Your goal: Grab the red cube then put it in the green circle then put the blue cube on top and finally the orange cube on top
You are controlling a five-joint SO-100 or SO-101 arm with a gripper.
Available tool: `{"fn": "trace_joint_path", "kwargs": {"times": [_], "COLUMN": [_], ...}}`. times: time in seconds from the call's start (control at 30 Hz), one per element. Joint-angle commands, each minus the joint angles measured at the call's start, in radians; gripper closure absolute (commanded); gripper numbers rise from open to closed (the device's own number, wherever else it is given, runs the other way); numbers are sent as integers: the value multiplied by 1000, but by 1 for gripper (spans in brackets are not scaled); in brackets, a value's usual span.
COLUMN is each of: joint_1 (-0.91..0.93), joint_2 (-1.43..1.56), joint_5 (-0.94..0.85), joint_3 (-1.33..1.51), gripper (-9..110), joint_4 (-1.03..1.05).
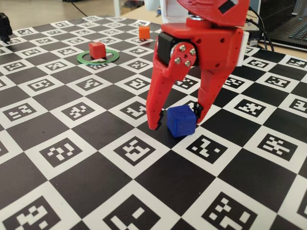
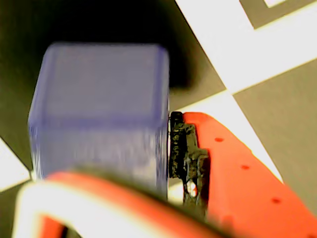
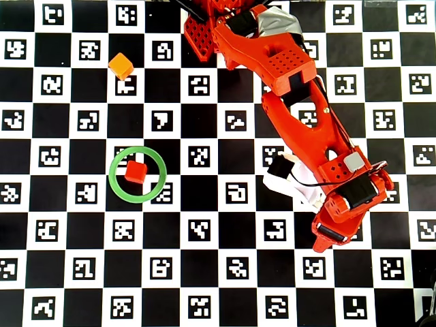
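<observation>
The blue cube (image 1: 181, 121) rests on the checkered mat, and my red gripper (image 1: 175, 122) reaches down over it, open, one finger on each side. In the wrist view the blue cube (image 2: 99, 114) looms large on the left; the black pad of one finger (image 2: 181, 144) lies right against its right face, while the other finger is a blur along the bottom. The red cube (image 1: 97, 50) (image 3: 135, 171) sits inside the green circle (image 1: 116, 56) (image 3: 112, 176). The orange cube (image 1: 144, 32) (image 3: 121, 66) stands alone farther back. In the overhead view the arm hides the blue cube.
A mat of black and white marker squares (image 1: 72, 153) covers the table. A black object (image 1: 5, 26) stands at the far left edge, and a laptop with cables (image 1: 288, 24) lies beyond the mat at the back right. The arm's base (image 3: 225, 27) stands at the mat's top edge.
</observation>
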Motion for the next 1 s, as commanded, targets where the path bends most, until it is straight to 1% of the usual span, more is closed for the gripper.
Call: {"fn": "trace_joint_path", "kwargs": {"times": [0.0,0.5,0.97], "joint_1": [11,29,69], "joint_2": [44,49,75], "joint_5": [6,-2,-52], "joint_3": [-9,6,12], "gripper": [76,90,93], "joint_4": [0,12,34]}}
